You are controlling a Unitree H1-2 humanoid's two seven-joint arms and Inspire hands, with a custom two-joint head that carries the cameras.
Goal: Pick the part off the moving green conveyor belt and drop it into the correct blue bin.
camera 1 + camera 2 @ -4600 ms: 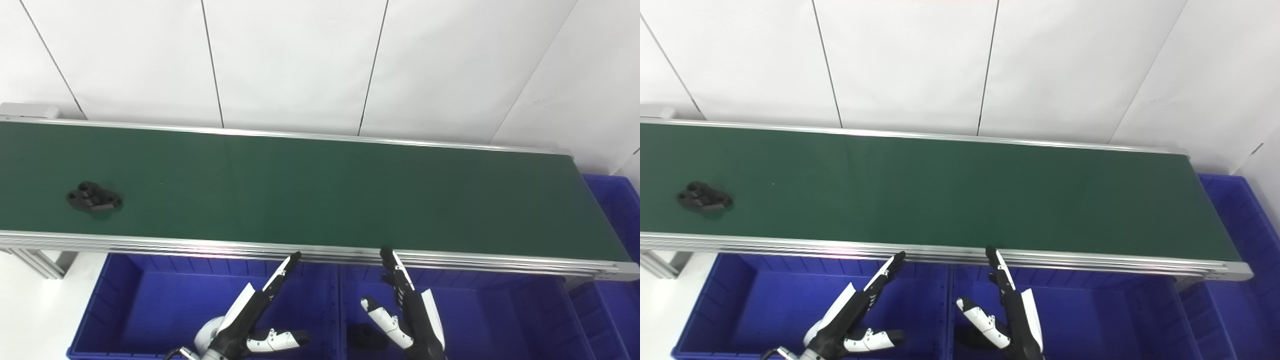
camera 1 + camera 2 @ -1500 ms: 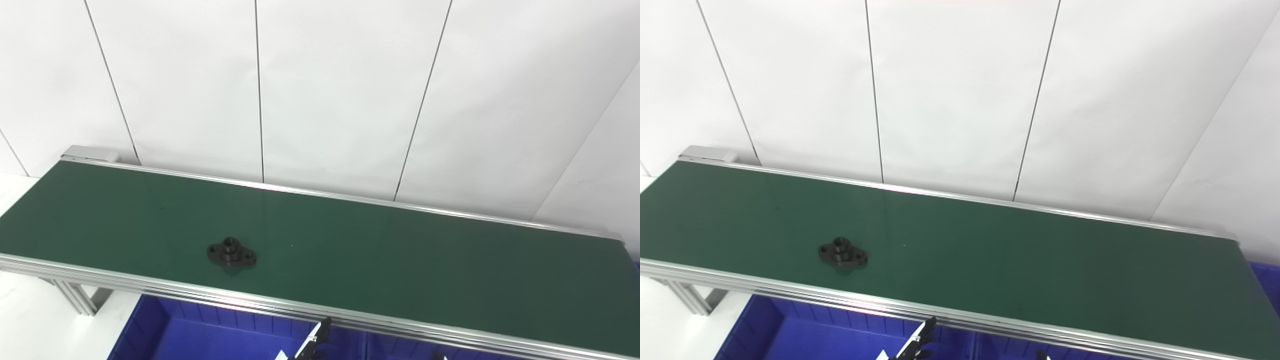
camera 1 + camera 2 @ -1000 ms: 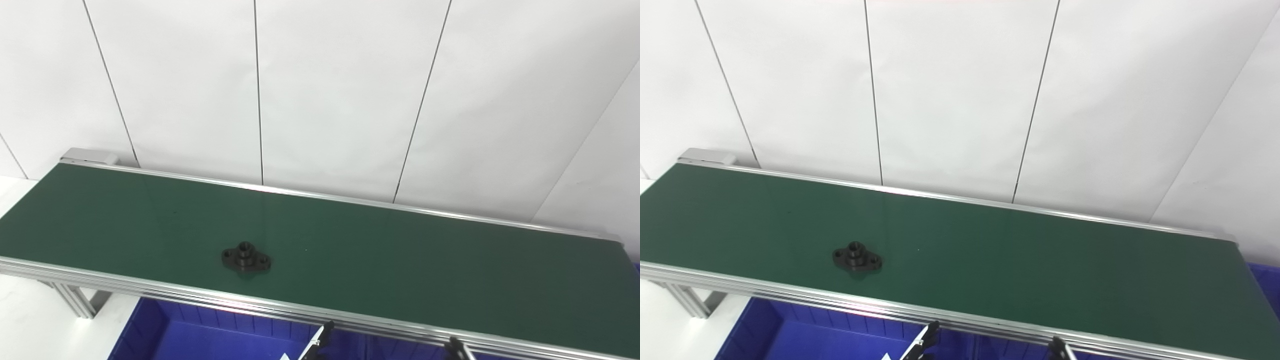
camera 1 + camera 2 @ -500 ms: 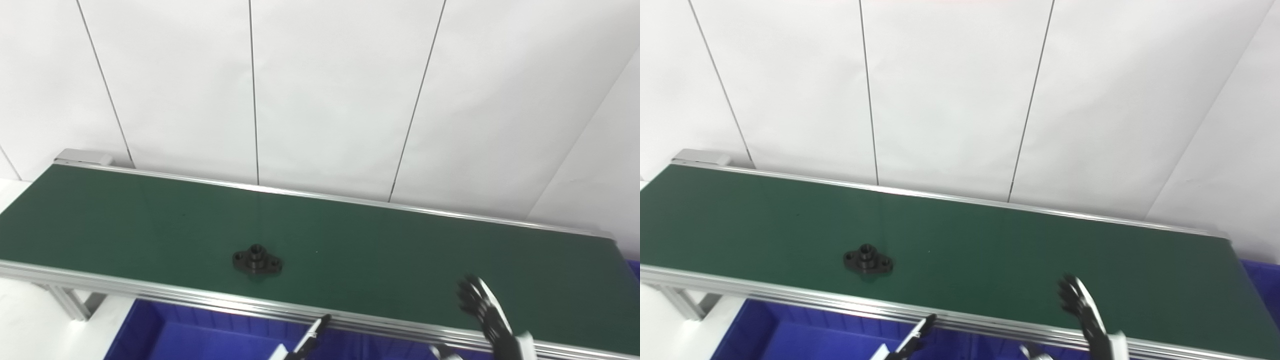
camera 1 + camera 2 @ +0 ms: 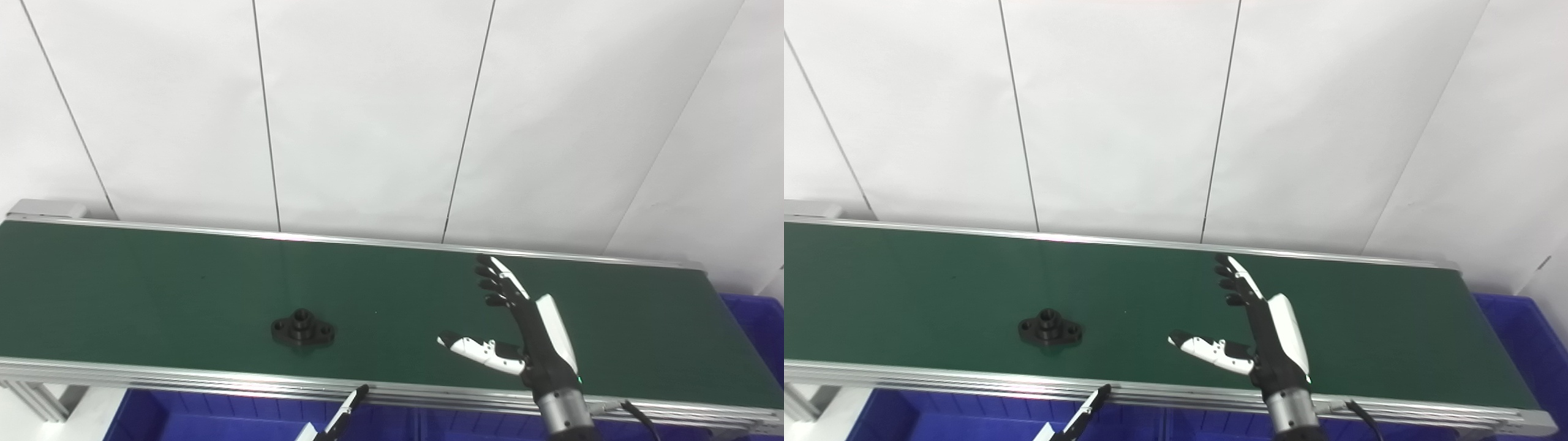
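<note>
A black flanged part [image 5: 302, 329] with a raised centre hub lies flat on the green conveyor belt [image 5: 184, 288], near its front edge and left of the middle. My right hand [image 5: 520, 327] is raised over the belt well to the right of the part, open, with the thumb spread toward the part and nothing held. Only the fingertips [image 5: 349, 407] of my left hand [image 5: 1078, 422] show at the bottom edge, below the belt's front rail, so its state is unclear.
Blue bins [image 5: 202, 422] lie under the belt's front rail along the bottom edge, and another blue bin [image 5: 756, 324] stands past the belt's right end. A white panelled wall [image 5: 367, 110] rises behind the belt.
My right hand rose from below the front rail to over the belt, fingers spread. The part rode the belt to the right. The camera view has also shifted.
</note>
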